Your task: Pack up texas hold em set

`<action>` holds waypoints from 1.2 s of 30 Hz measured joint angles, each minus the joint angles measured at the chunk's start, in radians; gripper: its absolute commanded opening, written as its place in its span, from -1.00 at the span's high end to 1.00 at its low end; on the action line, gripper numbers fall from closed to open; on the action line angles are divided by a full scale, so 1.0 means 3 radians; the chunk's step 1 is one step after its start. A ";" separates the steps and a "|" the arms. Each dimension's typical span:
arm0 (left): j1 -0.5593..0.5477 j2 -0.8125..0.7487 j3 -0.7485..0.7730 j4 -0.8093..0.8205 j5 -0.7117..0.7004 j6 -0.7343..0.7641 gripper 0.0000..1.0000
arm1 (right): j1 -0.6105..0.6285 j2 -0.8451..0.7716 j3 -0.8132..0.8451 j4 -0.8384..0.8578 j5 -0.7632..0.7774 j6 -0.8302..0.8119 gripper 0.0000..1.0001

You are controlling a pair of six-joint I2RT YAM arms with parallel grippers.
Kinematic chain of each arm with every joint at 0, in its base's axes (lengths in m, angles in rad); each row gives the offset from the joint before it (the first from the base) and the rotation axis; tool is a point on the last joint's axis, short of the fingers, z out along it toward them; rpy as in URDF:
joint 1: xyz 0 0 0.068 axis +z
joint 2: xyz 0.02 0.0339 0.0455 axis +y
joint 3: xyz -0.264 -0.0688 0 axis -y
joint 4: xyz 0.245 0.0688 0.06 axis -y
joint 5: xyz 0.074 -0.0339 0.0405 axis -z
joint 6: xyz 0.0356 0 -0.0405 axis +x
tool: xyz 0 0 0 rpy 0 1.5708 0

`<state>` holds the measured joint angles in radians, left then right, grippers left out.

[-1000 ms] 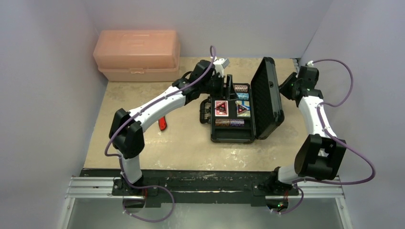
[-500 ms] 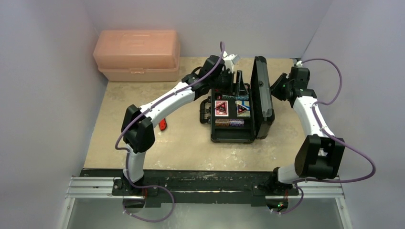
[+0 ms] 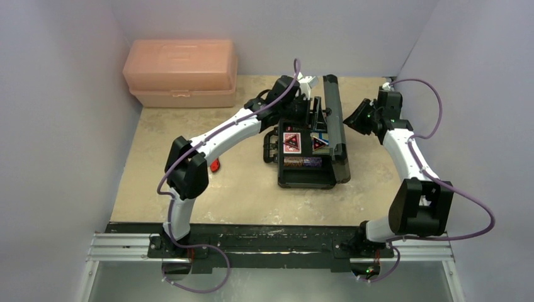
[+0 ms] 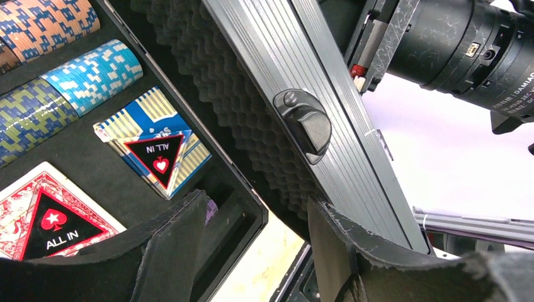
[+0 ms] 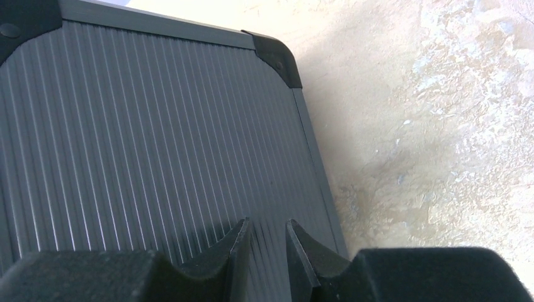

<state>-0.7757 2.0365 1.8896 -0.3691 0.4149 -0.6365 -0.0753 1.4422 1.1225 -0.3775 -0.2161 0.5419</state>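
The small black case (image 3: 305, 179) lies open mid-table. Its lid (image 3: 335, 119) stands about upright, tipped slightly over the base. Inside are chip stacks (image 4: 94, 75), a blue deck (image 4: 154, 151) and a red deck (image 4: 50, 220), each with a black-red triangular token on top. My left gripper (image 3: 313, 110) is open at the case's far end, its fingers both on the inner side of the lid's foam-lined edge (image 4: 252, 251), below the latch (image 4: 305, 123). My right gripper (image 3: 359, 119) is slightly open and empty, its tips against the lid's ribbed outer face (image 5: 267, 245). No dice show.
A large peach plastic box (image 3: 181, 72) stands at the back left. A red folding knife (image 3: 215, 165) lies partly under the left arm, left of the case. The right arm's wrist (image 4: 453, 44) is just behind the lid. Walls close in on both sides.
The lid has swung from leaning open to the right up to about vertical. My right gripper moved left with it, against its outer face. My left gripper moved right to the lid's far edge.
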 measured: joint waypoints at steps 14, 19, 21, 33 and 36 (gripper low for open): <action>0.0005 -0.0053 -0.0451 0.0028 -0.0130 0.0006 -0.18 | 0.0139 -0.0058 -0.0090 0.0164 -0.0075 -0.0024 0.30; 0.0027 -0.0193 -0.0693 0.0032 -0.0201 0.0008 -0.18 | 0.0221 -0.0193 -0.0165 0.0282 -0.0196 -0.0085 0.14; 0.0047 -0.0238 -0.0773 0.0041 -0.0216 0.0008 -0.18 | 0.0272 -0.0257 -0.0172 0.0343 -0.0275 -0.0107 0.07; 0.0205 -0.0479 -0.1204 0.0053 -0.0354 0.0046 -0.18 | 0.0539 -0.0322 -0.0262 0.0600 -0.0668 -0.0153 -0.02; 0.0233 -0.0505 -0.1269 0.0053 -0.0378 0.0066 -0.18 | 0.0603 -0.0322 -0.0292 0.0640 -0.0715 -0.0154 -0.03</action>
<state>-0.7059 1.8851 1.5089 -0.3531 0.3016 -0.6167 0.1055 1.3457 1.0348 -0.1856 -0.4305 0.4957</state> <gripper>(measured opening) 0.589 0.508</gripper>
